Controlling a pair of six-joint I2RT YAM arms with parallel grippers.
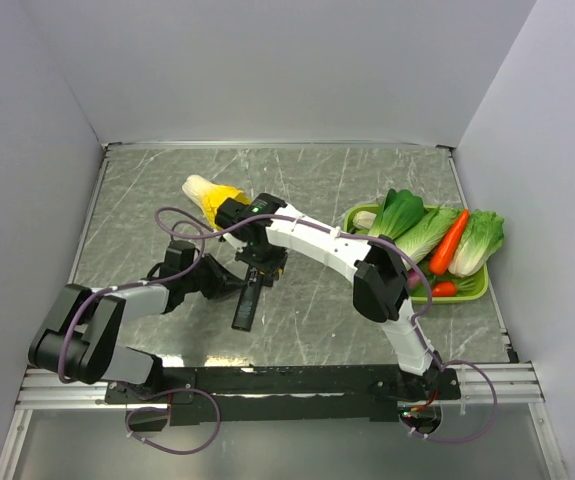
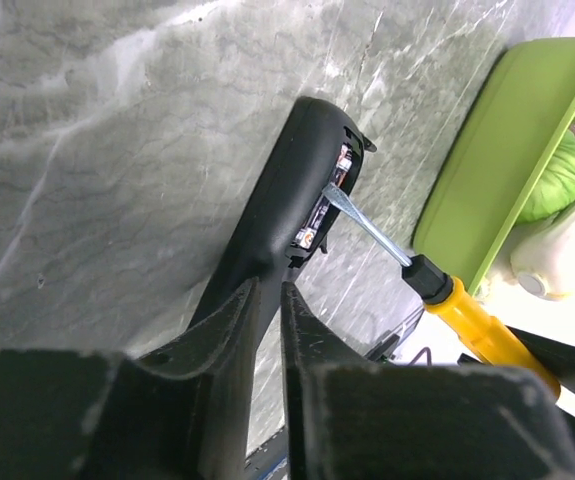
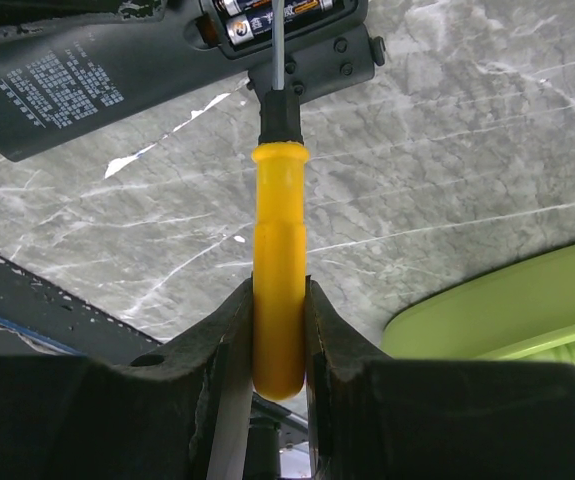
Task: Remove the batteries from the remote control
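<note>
Compartment open, but both small dark cylindrical batteries sit inside the slim black plastic remote control. The left claw is beside it; the right claw clamps a yellow-handled screwdriver.

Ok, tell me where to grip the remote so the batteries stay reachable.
Pinch the remote across its thin body at the plain end, coming from the end opposite the open battery bay. The slim bar is easy to pinch there, and the screwdriver tip occupies the bay end. The left claw is not gripping it now.
</note>
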